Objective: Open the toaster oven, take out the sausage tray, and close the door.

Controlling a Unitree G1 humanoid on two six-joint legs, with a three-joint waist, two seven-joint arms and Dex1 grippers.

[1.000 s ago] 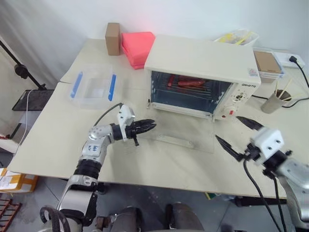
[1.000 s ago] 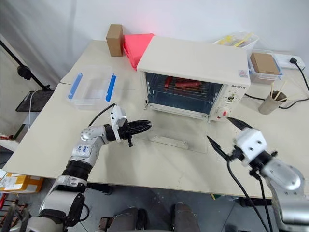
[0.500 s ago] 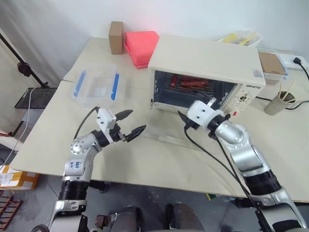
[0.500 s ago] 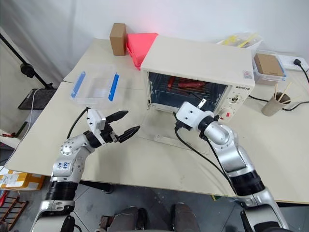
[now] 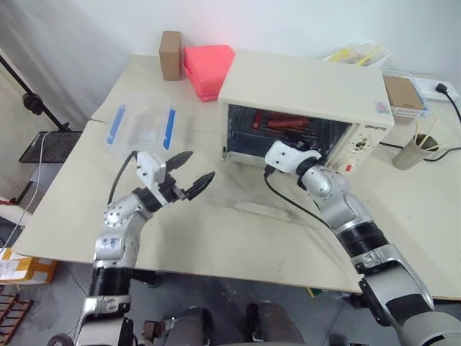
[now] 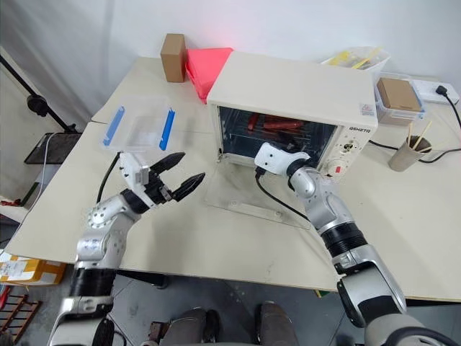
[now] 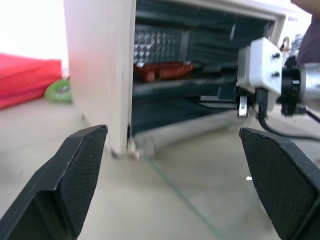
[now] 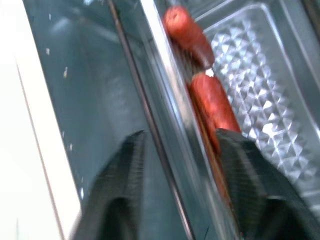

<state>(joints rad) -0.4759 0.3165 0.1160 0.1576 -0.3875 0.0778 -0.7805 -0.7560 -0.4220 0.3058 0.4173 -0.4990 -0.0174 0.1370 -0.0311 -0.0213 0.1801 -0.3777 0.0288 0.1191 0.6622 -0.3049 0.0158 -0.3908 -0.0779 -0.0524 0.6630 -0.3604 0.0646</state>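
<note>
step: taking out the sausage tray (image 8: pixel 260 90) — door (image 5: pixel 263 198) lying open flat on the desk (image 5: pixel 216 238) | right end effector (image 8: pixel 180 150) reaching into the toaster oven (image 5: pixel 310 86), fingers straddling the sausage tray's rim, not clamped | left end effector (image 5: pixel 191 176) hovering, spread wide | next: pinching the thin rim squarely, sliding out level — glossy sausages (image 8: pixel 212 107) could roll

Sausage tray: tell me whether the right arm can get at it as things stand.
Probably yes. The door lies open flat, and the right gripper is already inside the toaster oven, its fingers straddling the sausage tray edge.
</note>
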